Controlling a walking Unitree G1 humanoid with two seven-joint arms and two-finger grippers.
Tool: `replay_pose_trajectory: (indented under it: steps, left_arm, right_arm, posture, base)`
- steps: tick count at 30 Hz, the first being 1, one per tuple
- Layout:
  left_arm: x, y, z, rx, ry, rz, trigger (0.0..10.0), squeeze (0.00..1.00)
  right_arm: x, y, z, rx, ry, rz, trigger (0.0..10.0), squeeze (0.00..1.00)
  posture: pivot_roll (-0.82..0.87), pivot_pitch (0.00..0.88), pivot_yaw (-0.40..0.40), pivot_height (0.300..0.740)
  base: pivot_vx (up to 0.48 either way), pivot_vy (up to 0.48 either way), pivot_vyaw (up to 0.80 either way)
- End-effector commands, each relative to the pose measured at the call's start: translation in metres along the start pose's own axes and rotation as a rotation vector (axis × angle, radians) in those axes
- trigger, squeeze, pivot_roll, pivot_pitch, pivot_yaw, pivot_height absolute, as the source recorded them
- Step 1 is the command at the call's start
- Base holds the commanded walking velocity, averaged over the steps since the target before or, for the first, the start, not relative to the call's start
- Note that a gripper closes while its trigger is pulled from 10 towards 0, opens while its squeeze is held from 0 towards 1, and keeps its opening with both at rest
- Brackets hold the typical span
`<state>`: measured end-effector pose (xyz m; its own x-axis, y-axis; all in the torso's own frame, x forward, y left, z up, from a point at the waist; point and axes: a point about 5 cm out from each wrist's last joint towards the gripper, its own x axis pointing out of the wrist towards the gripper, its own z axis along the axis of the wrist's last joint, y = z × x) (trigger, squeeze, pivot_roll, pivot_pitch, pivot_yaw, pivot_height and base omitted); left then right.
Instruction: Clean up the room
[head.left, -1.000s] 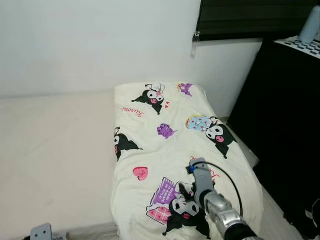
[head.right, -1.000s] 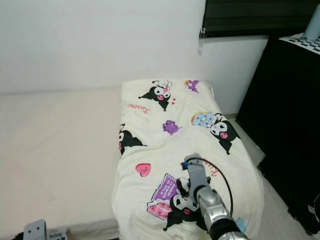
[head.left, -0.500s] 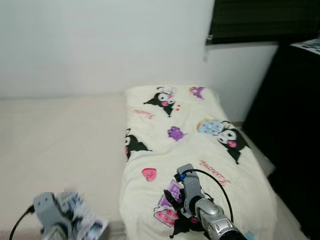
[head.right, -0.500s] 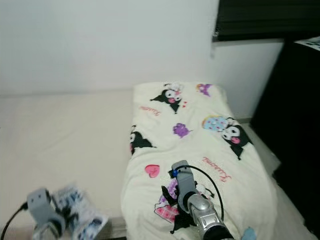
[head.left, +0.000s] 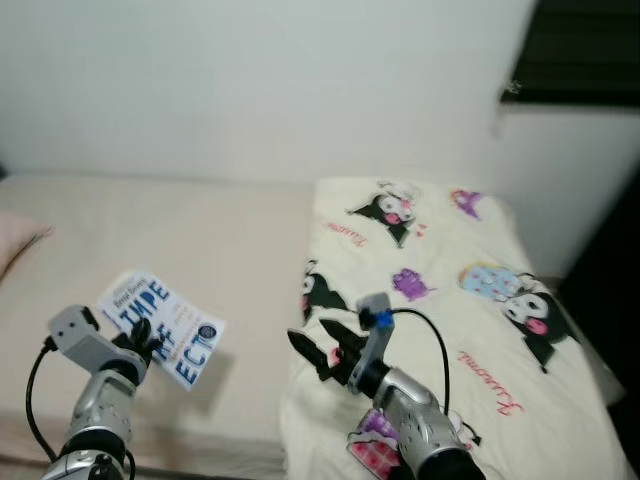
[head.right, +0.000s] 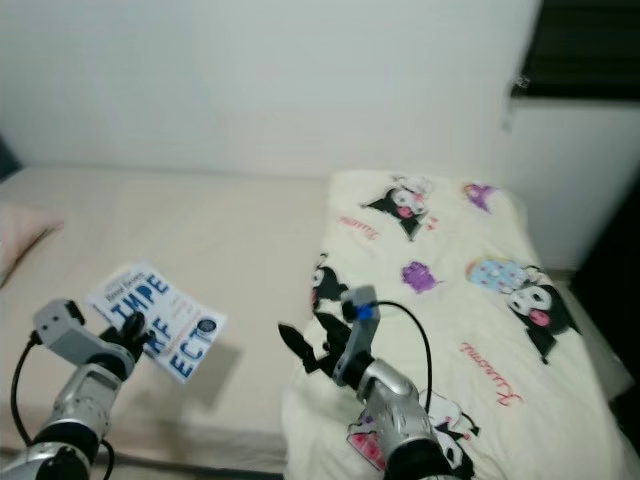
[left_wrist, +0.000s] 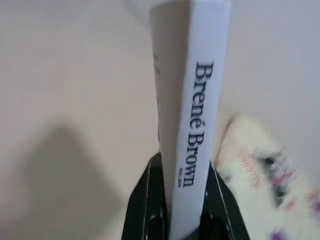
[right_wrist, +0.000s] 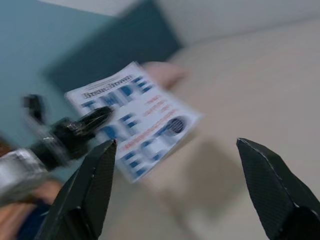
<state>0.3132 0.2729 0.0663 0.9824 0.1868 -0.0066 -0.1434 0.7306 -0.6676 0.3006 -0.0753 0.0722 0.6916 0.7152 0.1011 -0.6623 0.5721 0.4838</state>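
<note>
Clamping Brené Brown paperback by spine, left tool, lower left, above bed. Light, floppy; best gripped near spine. Right tool spread, empty.

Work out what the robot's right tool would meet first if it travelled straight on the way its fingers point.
Probably the white book held up by the left tool: the right tool, fingers open, points toward it across the beige bed. Depth is unclear, so it might pass just beside it.
</note>
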Motion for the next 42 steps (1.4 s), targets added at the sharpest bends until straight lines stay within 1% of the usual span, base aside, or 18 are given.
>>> replay_pose_trajectory:
  steps: [1, 3, 5, 7, 8, 10, 11, 12, 16, 20, 23, 26, 29, 30, 32, 34, 37, 42]
  left_arm:
    - [0.011, -0.020, 0.017, -0.070, -0.093, -0.121, 10.0, 0.00]
    - [0.020, -0.058, 0.036, -0.215, -0.191, -0.369, 10.0, 0.00]
    - [0.020, -0.058, 0.036, -0.215, -0.191, -0.369, 10.0, 0.00]
    - [0.018, -0.095, 0.048, -0.302, -0.241, -0.602, 10.0, 0.00]
    - [0.018, -0.095, 0.048, -0.302, -0.241, -0.602, 10.0, 0.00]
    - [0.013, -0.124, 0.052, -0.321, -0.258, -0.770, 10.0, 0.00]
    - [0.013, -0.124, 0.052, -0.321, -0.258, -0.770, 10.0, 0.00]
    - [0.007, -0.143, 0.050, -0.313, -0.240, -0.894, 10.0, 0.00]
    - [0.006, -0.148, 0.048, -0.312, -0.226, -0.927, 10.0, 0.00]
    - [0.001, -0.151, 0.041, -0.293, -0.177, -0.962, 10.0, 0.00]
    - [-0.001, -0.151, 0.038, -0.278, -0.153, -0.967, 10.0, 0.00]
    - [-0.008, -0.151, 0.035, -0.261, -0.109, -1.008, 10.0, 0.00]
    - [-0.016, -0.154, 0.033, -0.282, -0.065, -1.078, 10.0, 0.00]
    - [-0.027, -0.159, 0.031, -0.304, -0.021, -1.165, 10.0, 0.00]
    - [-0.027, -0.159, 0.031, -0.304, -0.021, -1.165, 10.0, 0.00]
    - [-0.040, -0.164, 0.027, -0.337, 0.047, -1.268, 10.0, 0.00]
    - [-0.050, -0.167, 0.025, -0.369, 0.091, -1.338, 10.0, 0.00]
    - [-0.059, -0.173, 0.022, -0.408, 0.106, -1.385, 10.0, 0.00]
  right_arm:
    - [-0.003, 0.000, 0.004, 0.059, -0.046, 0.013, 10.0, 0.00]
    - [-0.003, 0.003, 0.017, 0.143, -0.141, 0.065, 10.0, 0.00]
    - [-0.003, 0.003, 0.017, 0.143, -0.141, 0.065, 10.0, 0.00]
    - [-0.003, 0.005, 0.023, 0.179, -0.170, 0.100, 10.0, 0.00]
    - [-0.003, 0.005, 0.023, 0.179, -0.170, 0.100, 10.0, 0.00]
    - [-0.003, 0.008, 0.027, 0.213, -0.194, 0.125, 10.0, 0.00]
    - [-0.003, 0.008, 0.027, 0.213, -0.194, 0.125, 10.0, 0.00]
    - [-0.002, 0.016, 0.036, 0.254, -0.242, 0.188, 10.0, 0.00]
    - [-0.001, 0.021, 0.041, 0.265, -0.258, 0.223, 10.0, 0.00]
    - [-0.005, 0.037, 0.054, 0.279, -0.284, 0.359, 10.0, 0.00]
    - [-0.007, 0.041, 0.057, 0.279, -0.284, 0.393, 10.0, 0.00]
    - [-0.010, 0.041, 0.060, 0.282, -0.298, 0.379, 10.0, 0.00]
    - [-0.010, 0.041, 0.063, 0.279, -0.308, 0.371, 10.0, 0.00]
    - [-0.010, 0.039, 0.068, 0.281, -0.316, 0.349, 10.0, 0.00]
    - [-0.010, 0.039, 0.068, 0.281, -0.316, 0.349, 10.0, 0.00]
    - [-0.007, 0.037, 0.073, 0.278, -0.314, 0.315, 10.0, 0.00]
    - [-0.006, 0.036, 0.074, 0.285, -0.312, 0.296, 10.0, 0.00]
    - [-0.003, 0.035, 0.069, 0.286, -0.271, 0.268, 10.0, 0.00]
  posture:
    - [-0.08, 0.032, 0.009, 0.740]
    - [-0.08, 0.032, 0.009, 0.740]
    - [-0.08, 0.032, 0.009, 0.740]
    - [-0.08, 0.028, 0.008, 0.740]
    - [-0.08, 0.028, 0.008, 0.740]
    - [-0.08, 0.027, 0.005, 0.740]
    - [-0.08, 0.027, 0.005, 0.740]
    - [-0.08, 0.026, 0.006, 0.740]
    - [-0.08, 0.026, 0.007, 0.740]
    - [-0.09, 0.028, 0.009, 0.740]
    - [-0.09, 0.030, 0.008, 0.740]
    - [-0.09, 0.033, 0.006, 0.740]
    - [-0.09, 0.034, 0.006, 0.740]
    - [-0.09, 0.037, 0.007, 0.740]
    - [-0.09, 0.037, 0.007, 0.740]
    - [-0.09, 0.038, 0.007, 0.740]
    - [-0.09, 0.039, 0.006, 0.740]
    - [-0.09, 0.041, 0.002, 0.740]
  base:
    - [0.000, 0.000, 0.79]
    - [0.000, 0.000, 0.79]
    - [0.000, 0.000, 0.79]
    - [0.000, 0.000, 0.78]
    - [0.000, 0.000, 0.79]
    - [0.000, 0.000, 0.79]
    - [0.000, 0.000, 0.79]
    - [0.000, 0.000, 0.78]
    - [0.000, 0.000, 0.78]
    - [0.000, 0.000, 0.79]
    - [0.000, 0.000, 0.79]
    - [0.000, 0.000, 0.79]
    - [0.000, 0.000, 0.78]
    - [0.000, 0.000, 0.78]
    - [0.000, 0.000, 0.78]
    - [0.000, 0.000, 0.74]
    - [0.000, 0.000, 0.55]
    - [0.000, 0.000, 0.34]
